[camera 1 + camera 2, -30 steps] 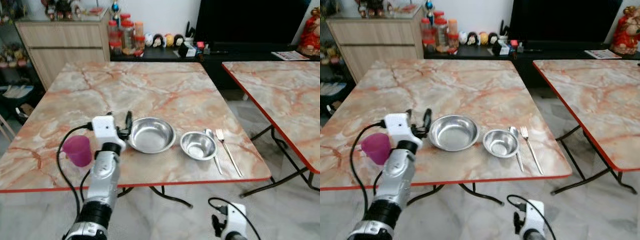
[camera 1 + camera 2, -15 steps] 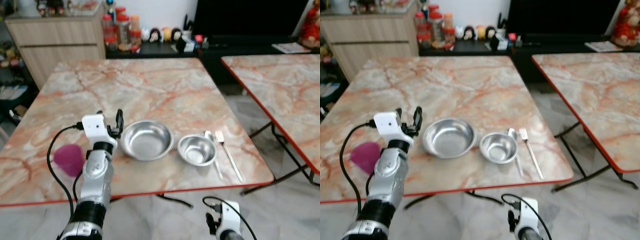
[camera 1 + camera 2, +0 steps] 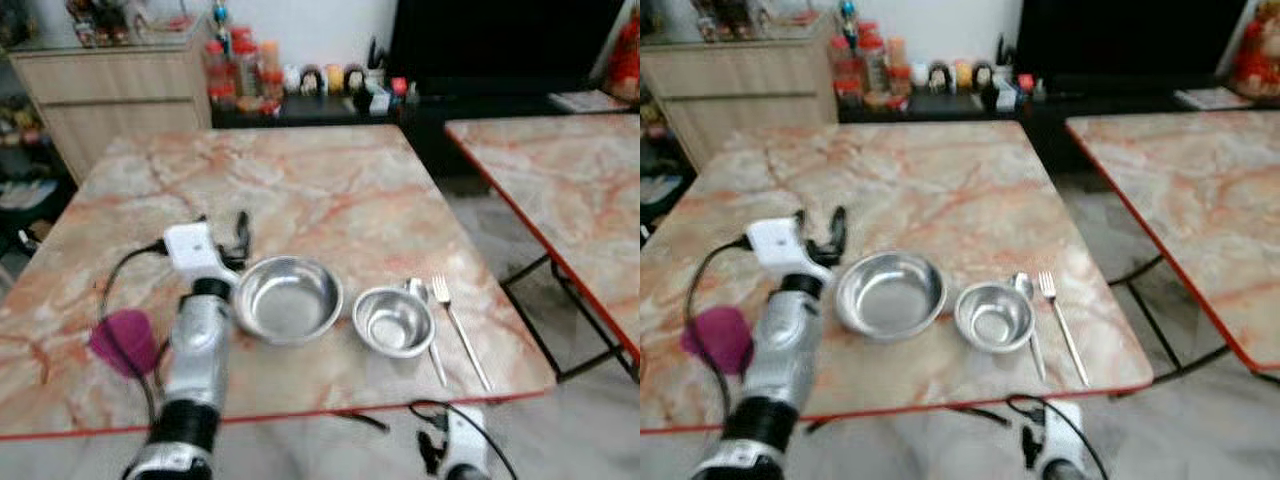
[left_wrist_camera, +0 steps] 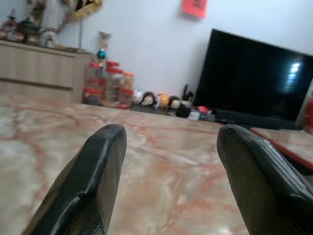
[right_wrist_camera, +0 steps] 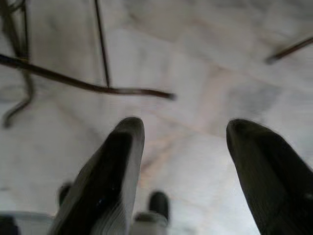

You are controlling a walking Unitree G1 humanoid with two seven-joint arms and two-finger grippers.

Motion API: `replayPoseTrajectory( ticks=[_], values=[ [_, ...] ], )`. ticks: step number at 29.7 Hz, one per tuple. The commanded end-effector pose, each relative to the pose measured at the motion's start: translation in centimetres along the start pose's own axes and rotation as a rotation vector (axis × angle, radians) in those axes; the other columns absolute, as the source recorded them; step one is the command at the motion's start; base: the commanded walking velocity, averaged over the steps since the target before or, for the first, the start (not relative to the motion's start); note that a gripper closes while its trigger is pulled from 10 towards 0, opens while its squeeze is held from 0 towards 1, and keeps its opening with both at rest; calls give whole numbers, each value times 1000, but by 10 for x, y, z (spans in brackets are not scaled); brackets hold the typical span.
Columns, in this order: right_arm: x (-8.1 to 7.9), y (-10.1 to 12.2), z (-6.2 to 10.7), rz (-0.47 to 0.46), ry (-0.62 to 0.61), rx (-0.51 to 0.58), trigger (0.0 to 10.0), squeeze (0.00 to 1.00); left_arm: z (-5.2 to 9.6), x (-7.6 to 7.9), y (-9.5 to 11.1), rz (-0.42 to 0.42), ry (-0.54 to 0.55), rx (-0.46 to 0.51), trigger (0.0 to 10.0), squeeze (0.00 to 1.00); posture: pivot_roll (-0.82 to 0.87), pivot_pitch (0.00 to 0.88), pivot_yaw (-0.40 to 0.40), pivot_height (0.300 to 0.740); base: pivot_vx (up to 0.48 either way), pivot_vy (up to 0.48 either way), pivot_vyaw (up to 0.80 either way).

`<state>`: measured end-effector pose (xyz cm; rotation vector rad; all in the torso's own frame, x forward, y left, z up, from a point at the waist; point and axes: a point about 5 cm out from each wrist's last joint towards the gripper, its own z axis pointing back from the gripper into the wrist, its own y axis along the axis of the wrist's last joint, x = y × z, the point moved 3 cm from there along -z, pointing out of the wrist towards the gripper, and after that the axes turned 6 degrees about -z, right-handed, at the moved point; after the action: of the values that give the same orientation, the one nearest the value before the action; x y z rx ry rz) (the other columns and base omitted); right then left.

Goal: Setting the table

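Left eye view, read from your left: the pink cup (image 3: 122,341) stands on the worktop (image 3: 330,190) behind and outboard of your left hand (image 3: 240,232), which it previously stood just beside. That hand has drawn clear of the cup and now hovers, fingers (image 4: 93,181) wide apart and empty, just left of the large steel bowl (image 3: 287,298). To the hand's right lie the small steel bowl (image 3: 395,320), then the spoon (image 3: 428,325) and fork (image 3: 460,320). The setting looks close to complete, with the cup judged placed. Your right hand (image 5: 183,171) hangs below the worktop edge over the pale tiled floor (image 5: 195,73), open and empty. Beyond are a wooden cabinet (image 3: 120,95), jars (image 3: 235,70) and a dark television (image 3: 500,40).
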<state>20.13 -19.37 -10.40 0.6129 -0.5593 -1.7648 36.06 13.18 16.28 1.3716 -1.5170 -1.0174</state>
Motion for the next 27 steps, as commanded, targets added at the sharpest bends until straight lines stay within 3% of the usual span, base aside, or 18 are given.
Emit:
replayPoseTrajectory(
  ticks=[1, 6, 10, 13, 17, 27],
  values=[
    [-10, 6, -2, -8, 20, 20, 10000, 0, -1, -11, 11, -18, 6, 10, 10000, 0, 35, 0, -54, 740, 0, 0, 0],
    [-10, 6, -2, -9, 20, 18, 10000, 0, 3, -12, 12, -10, 5, -4, 10000, 0, 37, 0, -52, 740, 0, 0, 0],
    [-10, 5, -2, -12, 19, 14, 10000, 0, 13, -14, 9, 50, 14, -50, 10000, 0, 43, 0, -50, 740, 0, 0, 0],
    [-10, 3, -2, -11, 19, 10, 10000, 0, 17, -14, 3, 71, 17, -116, 10000, 0, 48, 0, -50, 740, 0, 0, 0],
    [-11, 2, -2, -5, 24, 3, 10000, 0, 33, -9, -9, 152, -59, -275, 10000, 0, 58, 0, -48, 740, 0, 0, 0],
    [-11, -5, -1, 1, 12, -39, 10000, 0, 42, -4, -13, 148, -118, -391, 10000, 0, 68, 0, -39, 740, 0, 0, 0]
  ],
)
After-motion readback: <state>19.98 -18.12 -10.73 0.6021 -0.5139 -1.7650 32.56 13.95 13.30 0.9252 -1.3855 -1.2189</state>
